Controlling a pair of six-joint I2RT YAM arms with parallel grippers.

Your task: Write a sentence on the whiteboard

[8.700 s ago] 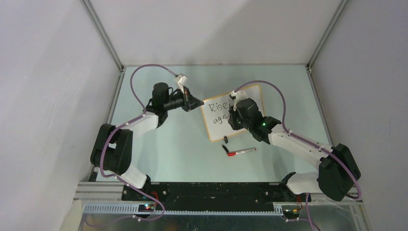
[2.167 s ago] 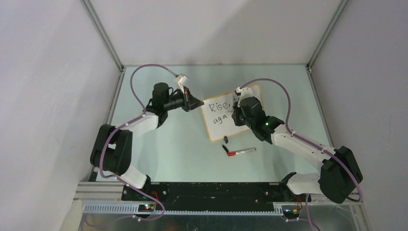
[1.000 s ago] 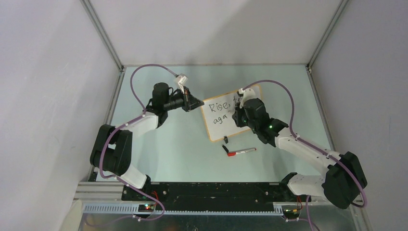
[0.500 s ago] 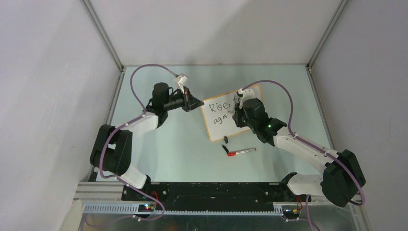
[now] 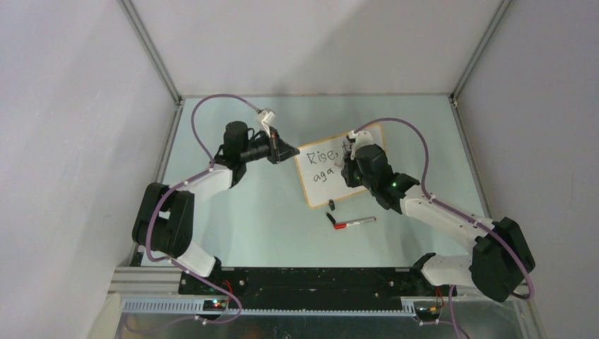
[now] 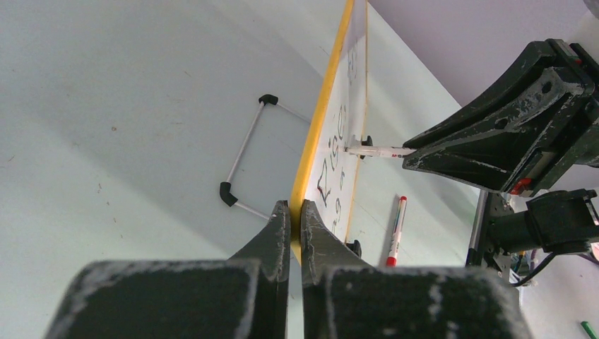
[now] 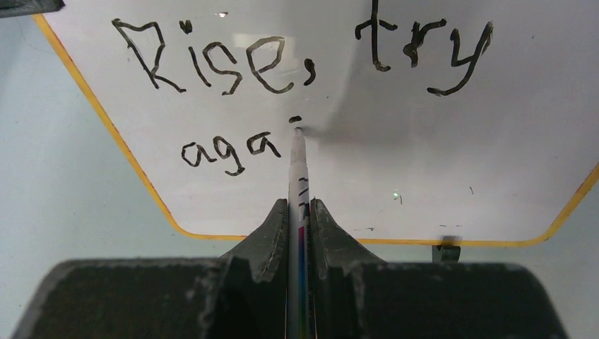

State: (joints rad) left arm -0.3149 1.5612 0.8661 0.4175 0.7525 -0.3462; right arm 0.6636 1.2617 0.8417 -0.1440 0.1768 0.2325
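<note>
The whiteboard (image 5: 321, 185), white with an orange frame, stands propped near the table's middle. It also shows in the right wrist view (image 7: 395, 162) and edge-on in the left wrist view (image 6: 319, 134). The sentence (image 7: 282, 63) reads "Rise, try" with "aga" (image 7: 229, 152) and a small dot below. My left gripper (image 6: 297, 210) is shut on the board's left frame edge and also shows in the top view (image 5: 291, 152). My right gripper (image 7: 299, 212) is shut on a white marker (image 7: 298, 166), its tip touching the board right of "aga". The right gripper (image 5: 346, 164) covers the board's right part from above.
A red-capped marker (image 5: 354, 222) and a small black cap (image 5: 330, 219) lie on the green table in front of the board. Two black clip feet sit at the board's lower edge. A wire stand (image 6: 244, 152) props the board from behind.
The second line has grown from "ag" to "aga" plus a dot. My right gripper has shifted right along the board with the marker. The left arm has not moved.
</note>
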